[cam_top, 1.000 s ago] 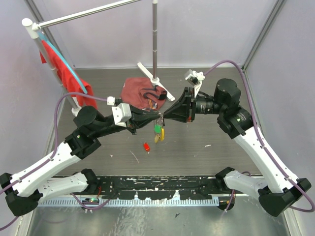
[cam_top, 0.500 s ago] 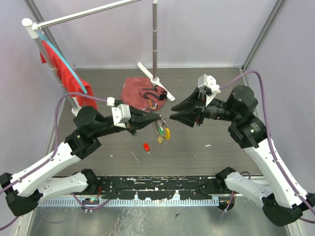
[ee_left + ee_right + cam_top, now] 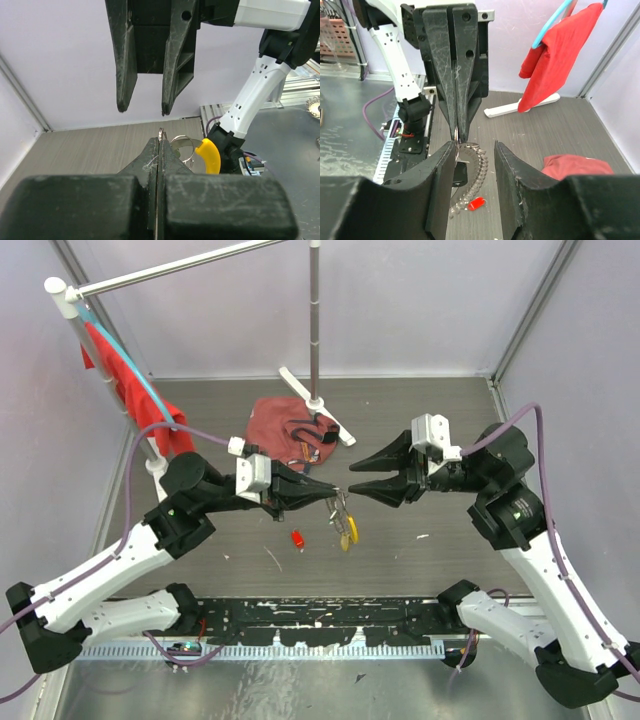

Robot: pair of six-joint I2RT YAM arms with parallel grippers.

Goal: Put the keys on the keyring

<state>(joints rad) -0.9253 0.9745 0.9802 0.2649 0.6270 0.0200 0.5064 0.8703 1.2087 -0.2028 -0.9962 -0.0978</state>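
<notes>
Plainly, the left end effector was clenched on the keyring; its two fingers were pressed flat together, with the thin silvery coil pinched at their very tips; the rest of the loop drooped just beyond and below those tips, over the table. The keys hung from the loop in a small bunch, a yellow-headed one lowest (how many there were could not be told).

The right end effector stood released, jaws parted with nothing gripped between them; it faced the left one tip to tip, near but apart, so the keyring hung just beside and a little below its fingertips; from its own wrist view the pinched coil showed in the gap between its fingers, farther off.

On the table, a small red piece lay near the hanging keys; a maroon cloth lay farther back, touching the white foot of a pole stand.
</notes>
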